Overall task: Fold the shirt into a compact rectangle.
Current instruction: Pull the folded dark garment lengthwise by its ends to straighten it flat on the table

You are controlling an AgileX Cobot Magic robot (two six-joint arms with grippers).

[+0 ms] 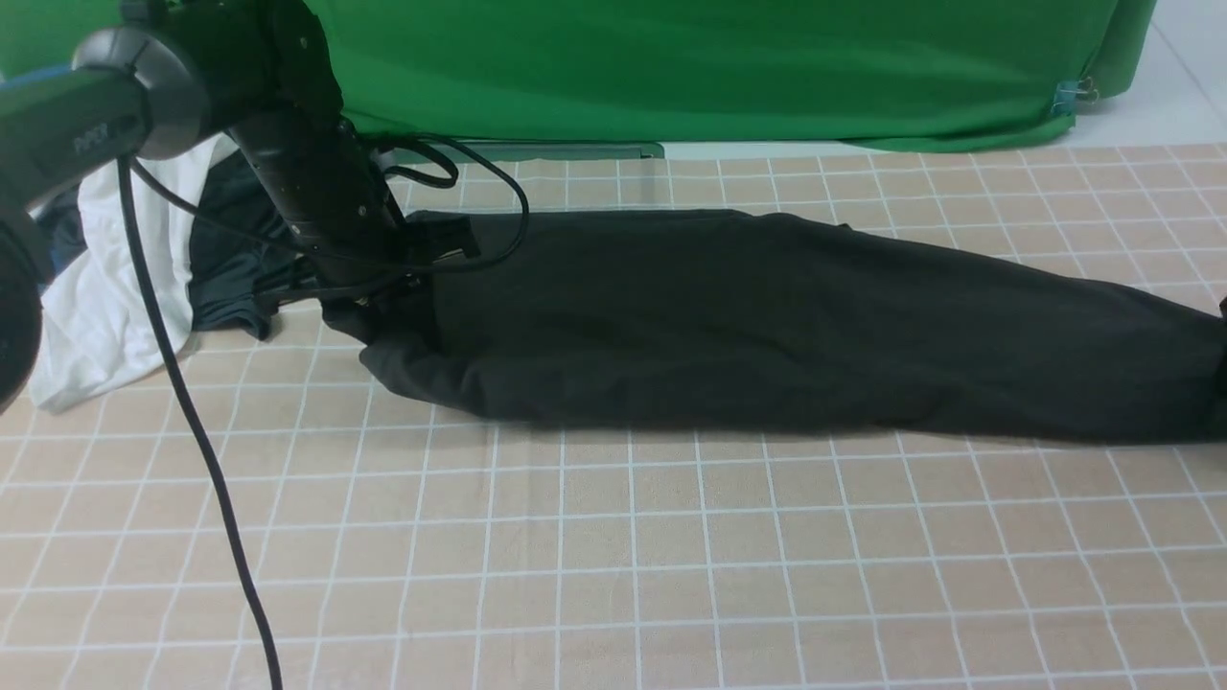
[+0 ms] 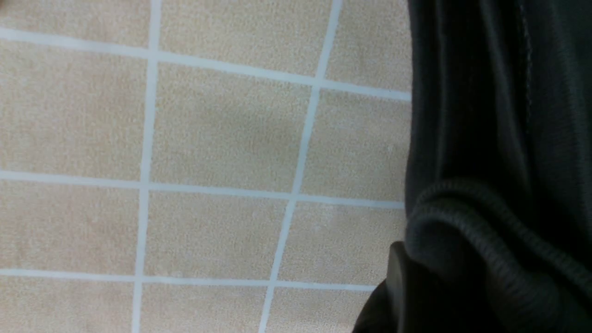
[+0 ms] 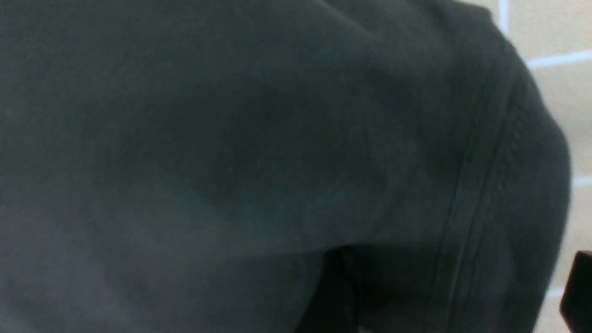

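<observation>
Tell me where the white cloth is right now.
In the front view the white cloth lies at the left edge, partly behind the left arm, against a dark garment left of the black shirt.

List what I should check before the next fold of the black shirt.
1. The shirt lies in one long strip: ok.
2. Grip of left gripper on ribbed collar: ok, it looks clamped.
3. Grip of right gripper on hem: not ok, jaws open, hem lying between them.
4. Gap between shirt and dark garment or white garment: cannot tell, left arm hides it.
5. The hanging cable is clear of shirt: ok.
</observation>
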